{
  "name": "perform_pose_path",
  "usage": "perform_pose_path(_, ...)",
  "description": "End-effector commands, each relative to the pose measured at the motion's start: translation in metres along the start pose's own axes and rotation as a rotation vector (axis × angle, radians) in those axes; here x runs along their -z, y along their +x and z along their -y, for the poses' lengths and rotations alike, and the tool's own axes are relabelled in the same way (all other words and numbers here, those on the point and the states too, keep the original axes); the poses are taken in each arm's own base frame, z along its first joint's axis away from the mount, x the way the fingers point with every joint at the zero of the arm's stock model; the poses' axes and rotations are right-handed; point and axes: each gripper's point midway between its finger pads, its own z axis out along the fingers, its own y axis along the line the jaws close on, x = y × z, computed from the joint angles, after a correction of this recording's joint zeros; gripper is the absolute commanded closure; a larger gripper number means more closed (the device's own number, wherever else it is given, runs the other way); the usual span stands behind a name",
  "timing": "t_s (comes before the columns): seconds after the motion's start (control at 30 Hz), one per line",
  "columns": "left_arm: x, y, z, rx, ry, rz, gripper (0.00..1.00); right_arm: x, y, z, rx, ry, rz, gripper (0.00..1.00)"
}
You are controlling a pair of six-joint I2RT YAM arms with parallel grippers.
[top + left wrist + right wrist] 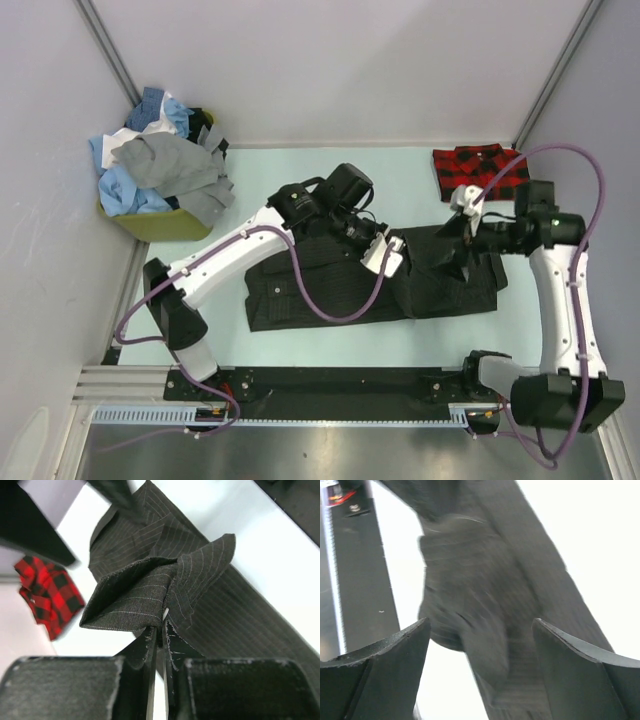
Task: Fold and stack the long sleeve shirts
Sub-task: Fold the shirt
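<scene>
A dark pinstriped long sleeve shirt (300, 290) lies partly folded across the middle of the table. My left gripper (385, 255) is over its middle. In the left wrist view its jaws (162, 622) are nearly together, pinching a raised fold of the dark cloth (150, 590) at the tips. My right gripper (462, 240) hovers over the shirt's right end. Its jaws (480, 630) stand wide apart, with blurred dark cloth (485, 580) beyond them and nothing held. A folded red-and-black plaid shirt (478, 170) lies at the back right, also showing in the left wrist view (47, 592).
A yellow-green basket (165, 227) at the back left holds a heap of blue, white and grey shirts (160, 165). Walls close in the table at the back and both sides. A black rail (330, 385) runs along the near edge by the arm bases.
</scene>
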Motion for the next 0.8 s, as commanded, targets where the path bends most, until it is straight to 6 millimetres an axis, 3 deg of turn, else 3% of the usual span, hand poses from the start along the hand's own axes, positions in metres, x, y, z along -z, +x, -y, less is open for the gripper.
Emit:
perform_pose_path(0.0, 0.009, -0.018, -0.005, -0.244, -0.024, 0.018, 0.89, -0.025, 0.001, -0.014, 0.019, -0.064, 0.0, 0.11)
perform_pose_path(0.1, 0.007, -0.02, 0.003, -0.323, -0.01, 0.009, 0.89, -0.042, -0.011, -0.028, 0.078, -0.155, 0.001, 0.08)
perform_pose_path(0.2, 0.006, -0.023, 0.009, -0.402, 0.002, 0.01, 0.89, -0.052, -0.009, -0.04, 0.109, -0.217, -0.017, 0.06)
perform_pose_path(0.33, 0.004, -0.029, 0.019, -0.439, 0.005, 0.026, 0.88, -0.063, -0.009, -0.049, 0.125, -0.271, -0.027, 0.09)
perform_pose_path(0.4, 0.004, -0.032, 0.018, -0.447, -0.008, 0.033, 0.88, -0.066, -0.007, -0.055, 0.119, -0.304, -0.045, 0.15)
perform_pose_path(0.43, 0.005, -0.032, 0.019, -0.445, -0.012, 0.033, 0.88, -0.068, -0.004, -0.056, 0.126, -0.322, -0.053, 0.2)
perform_pose_path(0.47, 0.005, -0.032, 0.018, -0.446, -0.019, 0.032, 0.87, -0.067, -0.001, -0.061, 0.111, -0.341, -0.067, 0.33)
perform_pose_path(0.6, 0.005, -0.024, 0.016, -0.408, -0.041, 0.003, 0.87, -0.061, -0.001, -0.073, 0.143, -0.384, -0.089, 0.55)
perform_pose_path(0.7, 0.007, -0.023, 0.012, -0.371, -0.079, 0.011, 0.84, -0.059, -0.003, -0.081, 0.164, -0.388, -0.095, 0.78)
perform_pose_path(0.73, 0.007, -0.024, 0.012, -0.357, -0.088, 0.015, 0.82, -0.06, -0.003, -0.083, 0.164, -0.389, -0.097, 0.93)
perform_pose_path(0.77, 0.01, -0.025, 0.007, -0.341, -0.111, 0.018, 0.77, -0.06, -0.008, -0.08, 0.158, -0.358, -0.089, 0.96)
